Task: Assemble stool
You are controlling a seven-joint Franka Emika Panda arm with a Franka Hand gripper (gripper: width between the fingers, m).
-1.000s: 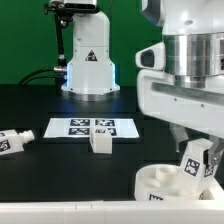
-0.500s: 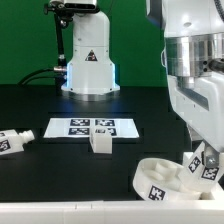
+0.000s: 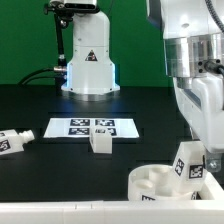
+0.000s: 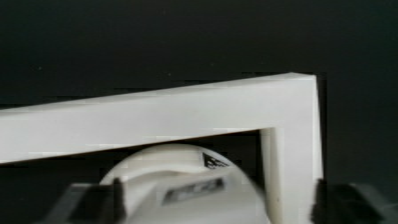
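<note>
The stool's round rimmed seat disc [image 3: 153, 183] lies at the front of the exterior view's right. A white block leg [image 3: 188, 163] with a tag stands in it, leaning slightly. My gripper [image 3: 203, 150] hangs right over that leg. In the wrist view the leg [image 4: 169, 185] sits between my fingers [image 4: 98, 202], and my gripper [image 4: 222, 202] is still closed on it. A second leg [image 3: 100, 142] lies at mid table. A third leg [image 3: 12, 142] lies at the exterior view's left.
The marker board [image 3: 90, 127] lies flat behind the middle leg. A low white wall [image 3: 60, 212] runs along the front edge, and its corner [image 4: 294, 110] shows in the wrist view beside the seat. The robot base [image 3: 90, 60] stands at the back.
The leg under my gripper tilted toward the exterior view's right, then came back nearly upright and further left. The seat disc shifted a little with it. The other legs have not moved.
</note>
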